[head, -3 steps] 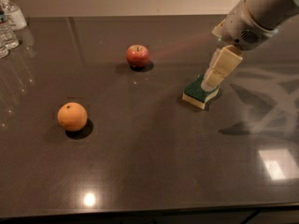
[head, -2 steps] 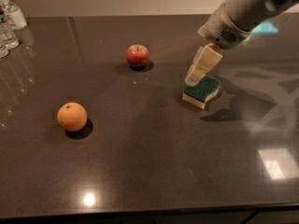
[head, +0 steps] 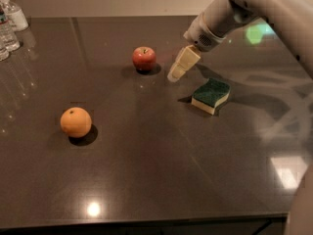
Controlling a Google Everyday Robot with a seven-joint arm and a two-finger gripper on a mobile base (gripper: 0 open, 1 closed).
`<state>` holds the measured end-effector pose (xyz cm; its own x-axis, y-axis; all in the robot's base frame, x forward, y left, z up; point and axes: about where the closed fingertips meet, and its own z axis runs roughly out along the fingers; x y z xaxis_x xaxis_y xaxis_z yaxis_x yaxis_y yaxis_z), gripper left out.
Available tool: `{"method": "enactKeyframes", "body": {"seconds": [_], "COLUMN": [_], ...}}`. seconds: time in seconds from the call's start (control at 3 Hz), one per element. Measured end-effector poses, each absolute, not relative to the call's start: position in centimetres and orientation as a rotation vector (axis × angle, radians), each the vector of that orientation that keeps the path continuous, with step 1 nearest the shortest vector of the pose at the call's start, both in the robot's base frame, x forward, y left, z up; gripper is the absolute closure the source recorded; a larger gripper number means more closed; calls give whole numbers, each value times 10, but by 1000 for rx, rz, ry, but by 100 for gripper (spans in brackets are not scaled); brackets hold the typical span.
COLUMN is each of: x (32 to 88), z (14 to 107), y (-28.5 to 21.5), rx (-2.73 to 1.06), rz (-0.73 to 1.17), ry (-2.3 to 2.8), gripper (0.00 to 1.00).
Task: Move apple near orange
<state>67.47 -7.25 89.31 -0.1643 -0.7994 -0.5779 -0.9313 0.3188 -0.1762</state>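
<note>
A small red apple (head: 144,58) with a short dark stem sits on the dark table toward the back, left of centre. A round orange (head: 76,122) sits nearer the front left, well apart from the apple. My gripper (head: 176,72) hangs from the arm coming in from the upper right. Its cream-coloured tip is a short way to the right of the apple, well above the tabletop, and touches neither fruit. It holds nothing that I can see.
A green and yellow sponge (head: 211,95) lies right of the gripper. Clear bottles (head: 10,21) stand at the far left back corner. The table's front edge (head: 146,222) runs along the bottom of the view.
The gripper has moved left, away from above the sponge and toward the apple. The apple, orange and sponge have not moved.
</note>
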Motion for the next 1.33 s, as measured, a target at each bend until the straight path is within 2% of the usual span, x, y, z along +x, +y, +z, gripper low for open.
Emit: {"method": "enactKeyframes", "body": {"seconds": [0.33, 1.0, 1.33], "x": [708, 733, 735], "z": [874, 852, 852], "y": [-42, 16, 29], "rx": [-1504, -1503, -1511], "rz": [358, 480, 501], "ry": [2006, 1987, 1981], "gripper": [0, 0, 18]}}
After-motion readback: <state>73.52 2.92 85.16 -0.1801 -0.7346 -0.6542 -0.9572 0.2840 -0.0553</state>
